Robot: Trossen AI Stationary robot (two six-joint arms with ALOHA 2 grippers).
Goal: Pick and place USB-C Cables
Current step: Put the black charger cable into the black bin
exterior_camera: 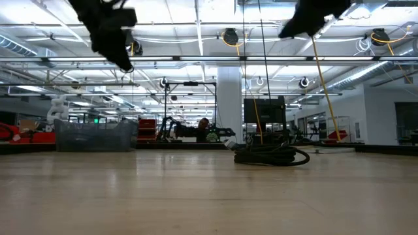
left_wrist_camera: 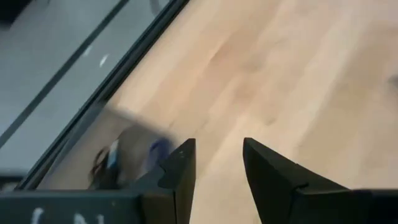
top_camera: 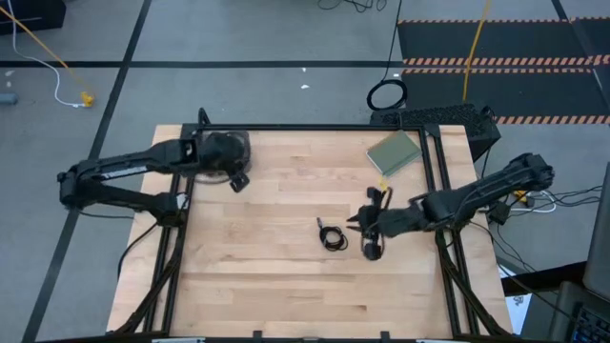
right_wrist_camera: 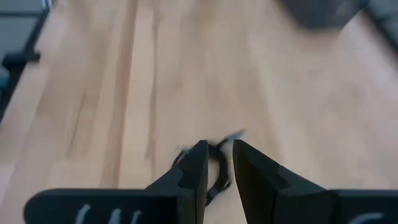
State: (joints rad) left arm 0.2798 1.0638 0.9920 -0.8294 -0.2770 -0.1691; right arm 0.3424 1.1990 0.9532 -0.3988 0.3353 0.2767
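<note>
Fingers of the right tool (right_wrist_camera: 216, 163) stand a little apart with nothing between them, hovering above the bench (top_camera: 286, 286) toward its right edge. Just ahead of them lies a black USB-C cable (top_camera: 333, 237), a small loose coil near the middle of the bench, right of centre; the wrist view shows it (right_wrist_camera: 214, 165) directly past the fingertips. By my judgement it is light, limp and springy: the coil will flex and may unwind when lifted, and its smooth jacket could slip. Best hold is across the bundled loops, where several strands stack, not at a free end.

Farther out, the left tool (left_wrist_camera: 217, 162) waits near the bench's far left corner, fingers apart and empty. A flat grey-green item (top_camera: 394, 152) sits by the far right corner.

No brand, label or writing is readable anywhere.
</note>
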